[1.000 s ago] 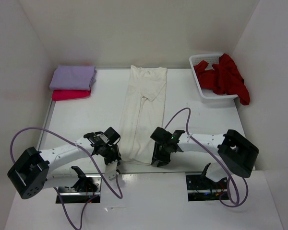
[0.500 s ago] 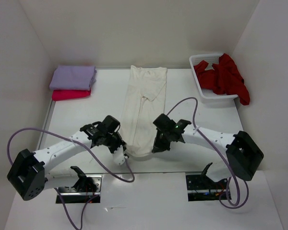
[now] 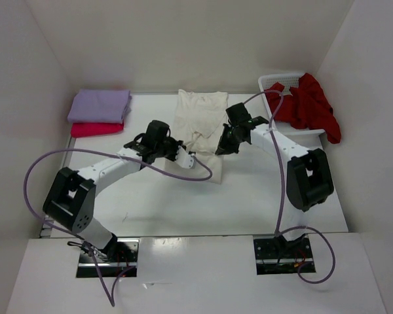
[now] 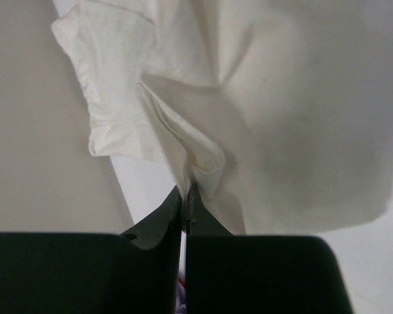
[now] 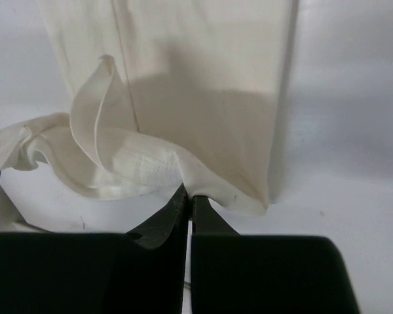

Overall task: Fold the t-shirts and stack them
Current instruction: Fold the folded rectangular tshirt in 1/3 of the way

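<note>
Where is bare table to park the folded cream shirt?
Widest: the near middle of the table, between the left arm and right arm. Narrower: the strip between the lavender shirt and the cream shirt. Crowded around the basket.

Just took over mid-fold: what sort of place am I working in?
Probably a lab test cell, not a home: white panels wall in the white table, and two cabled robot arms are bolted at its near edge.

T-shirts: four. One cream white t-shirt [image 3: 198, 124] at the centre of the counter's [image 3: 150, 196] far edge. One lavender t-shirt [image 3: 99, 104] on one magenta-pink t-shirt [image 3: 95, 129] at the far left corner. One dark red t-shirt [image 3: 308, 104] in the basket [image 3: 295, 133]. Baskets: one, far right corner. Pincers: two, left pincer [image 4: 183, 193] and right pincer [image 5: 187, 193].
</note>
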Controlling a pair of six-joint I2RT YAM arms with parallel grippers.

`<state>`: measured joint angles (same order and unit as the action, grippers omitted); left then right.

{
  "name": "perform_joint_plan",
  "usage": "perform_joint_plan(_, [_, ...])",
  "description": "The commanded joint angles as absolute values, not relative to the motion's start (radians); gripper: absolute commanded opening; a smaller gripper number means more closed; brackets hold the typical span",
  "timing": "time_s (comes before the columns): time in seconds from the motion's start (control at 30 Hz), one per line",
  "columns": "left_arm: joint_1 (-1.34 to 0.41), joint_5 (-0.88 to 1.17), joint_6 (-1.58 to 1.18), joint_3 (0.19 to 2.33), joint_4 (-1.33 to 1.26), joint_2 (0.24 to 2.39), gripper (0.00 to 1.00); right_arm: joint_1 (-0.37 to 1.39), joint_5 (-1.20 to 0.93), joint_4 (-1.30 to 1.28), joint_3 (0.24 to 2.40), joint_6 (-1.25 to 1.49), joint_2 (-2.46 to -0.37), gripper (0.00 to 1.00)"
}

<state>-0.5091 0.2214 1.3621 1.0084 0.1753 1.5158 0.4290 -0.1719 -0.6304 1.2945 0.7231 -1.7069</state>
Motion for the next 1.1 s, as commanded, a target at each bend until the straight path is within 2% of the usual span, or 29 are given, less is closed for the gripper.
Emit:
perform_joint_plan(0.0, [-0.479, 0.186, 1.341, 1.072, -0.046, 1.607, 0.0, 0.405, -0.201, -0.643, 1.397, 0.635, -1.797, 0.0])
perform_joint_plan(0.27, [-0.439, 0.225, 1.35, 1.204, -0.07, 1.801, 0.0, 0.356, -0.241, -0.646, 1.539, 0.597, -1.982, 0.0])
perform_joint_plan(0.53, [-0.419, 0.267, 1.348, 1.204, -0.117, 1.897, 0.01, 0.273, -0.274, -0.623, 1.601, 0.574, -2.074, 0.01])
perform_joint_plan(0.6, [-0.419, 0.267, 1.348, 1.192, -0.164, 1.922, 0.07, 0.261, -0.331, -0.601, 1.601, 0.563, -2.095, 0.18])
perform_joint_plan(0.63, [-0.419, 0.276, 1.339, 1.177, -0.191, 1.922, 0.1, 0.247, -0.348, -0.592, 1.601, 0.563, -2.12, 0.42])
perform_joint_plan(0.73, [-0.419, 0.249, 1.312, 1.163, -0.259, 1.95, 0.27, 0.204, -0.36, -0.571, 1.601, 0.563, -2.131, 0.45])
perform_joint_plan(0.8, [-0.419, 0.171, 1.272, 1.163, -0.313, 1.973, 0.29, 0.17, -0.347, -0.54, 1.601, 0.574, -2.108, 0.47])
perform_joint_plan(0.93, [-0.41, 0.022, 1.16, 1.224, -0.362, 1.999, 0.4, 0.152, -0.305, -0.517, 1.614, 0.519, -2.002, 0.48])
perform_joint_plan(1.03, [-0.4, -0.054, 1.109, 1.244, -0.373, 1.99, 0.42, 0.164, -0.278, -0.517, 1.599, 0.467, -1.948, 0.48])
perform_joint_plan(1.07, [-0.4, -0.072, 1.094, 1.244, -0.373, 1.98, 0.42, 0.175, -0.267, -0.517, 1.574, 0.456, -1.916, 0.4])
